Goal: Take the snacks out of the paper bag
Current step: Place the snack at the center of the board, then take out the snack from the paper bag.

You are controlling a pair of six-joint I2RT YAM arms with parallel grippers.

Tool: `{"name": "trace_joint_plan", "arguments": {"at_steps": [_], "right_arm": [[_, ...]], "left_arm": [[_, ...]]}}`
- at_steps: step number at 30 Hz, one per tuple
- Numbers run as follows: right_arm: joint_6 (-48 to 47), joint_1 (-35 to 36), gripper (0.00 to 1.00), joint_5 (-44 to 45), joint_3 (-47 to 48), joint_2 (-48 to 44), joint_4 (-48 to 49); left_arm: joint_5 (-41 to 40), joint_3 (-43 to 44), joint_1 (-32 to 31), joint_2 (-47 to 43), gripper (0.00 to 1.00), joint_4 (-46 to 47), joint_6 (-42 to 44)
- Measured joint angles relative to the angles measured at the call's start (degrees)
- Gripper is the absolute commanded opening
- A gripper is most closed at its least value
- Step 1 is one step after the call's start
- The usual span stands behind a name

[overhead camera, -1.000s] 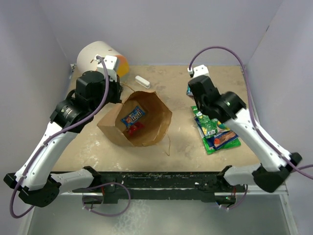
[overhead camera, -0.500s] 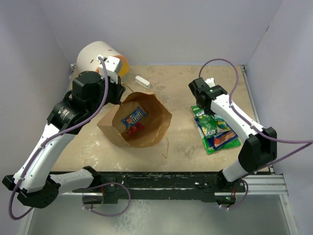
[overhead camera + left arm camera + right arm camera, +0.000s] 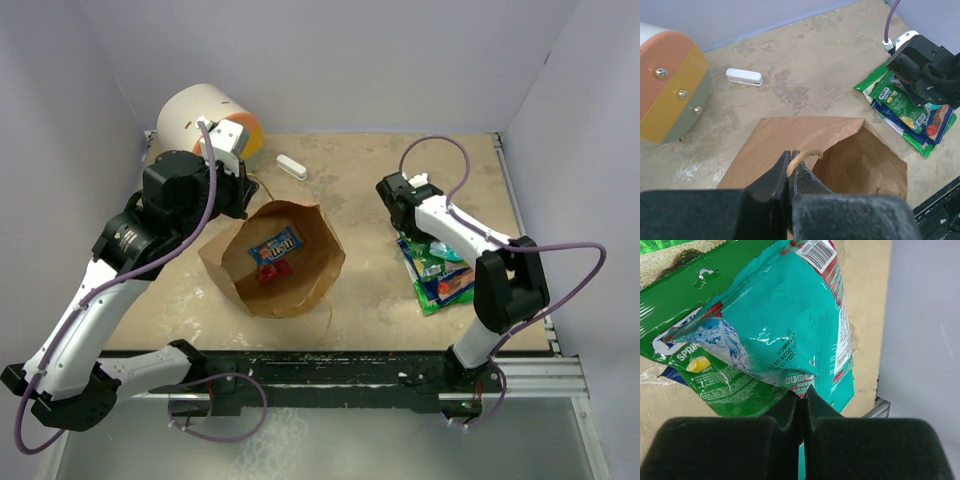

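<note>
Paper bag point(image 3: 275, 255) stood left of centre on the worktop point(image 3: 360, 190), its mouth open upward. Its brown walls were creased and its rim was many-sided from above.

Inside, on the bottom: a blue packet point(image 3: 275, 243), with a red packet point(image 3: 271, 270) just near of it. Both were in plain sight from the top camera.

Left gripper point(image 3: 790, 159) was at the bag's far-left rim. Its jaws were pressed together on the thin twisted handle point(image 3: 807, 155), which arched out to the right of the fingertips.

Right gripper point(image 3: 802, 392) was over on the right side of the worktop, well apart from the bag. It was closed tight on the edge of a teal packet point(image 3: 785, 325).

That packet hung or lay across the green chip bag point(image 3: 725, 385). Could not tell whether it was lifted clear of it.

The green bag lay flat on the worktop with a dark-blue pouch point(image 3: 935, 120) at its near-right side. The two overlapped in one small pile.

Far-left corner: white-and-orange cylinder point(image 3: 200, 118) on its side. A small white bar point(image 3: 291, 166) lay just right of it, between the cylinder and the bag's far rim, touching neither.
</note>
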Motion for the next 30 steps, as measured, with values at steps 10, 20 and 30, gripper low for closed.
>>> {"name": "trace_joint_plan", "arguments": {"at_steps": [10, 20, 30], "right_arm": [[-0.61, 0.02, 0.32, -4.74, -3.45, 0.55, 4.39], [-1.36, -0.33, 0.79, -10.84, -4.2, -0.07, 5.79], [-4.11, -0.63, 0.91, -17.03, -0.79, -9.92, 3.82]], "left_arm": [[0.28, 0.0, 0.07, 0.0, 0.0, 0.04, -0.02], [0.9, -0.92, 0.09, 0.02, 0.0, 0.02, -0.98], [1.2, -1.27, 0.2, 0.07, 0.0, -0.04, -4.68]]}}
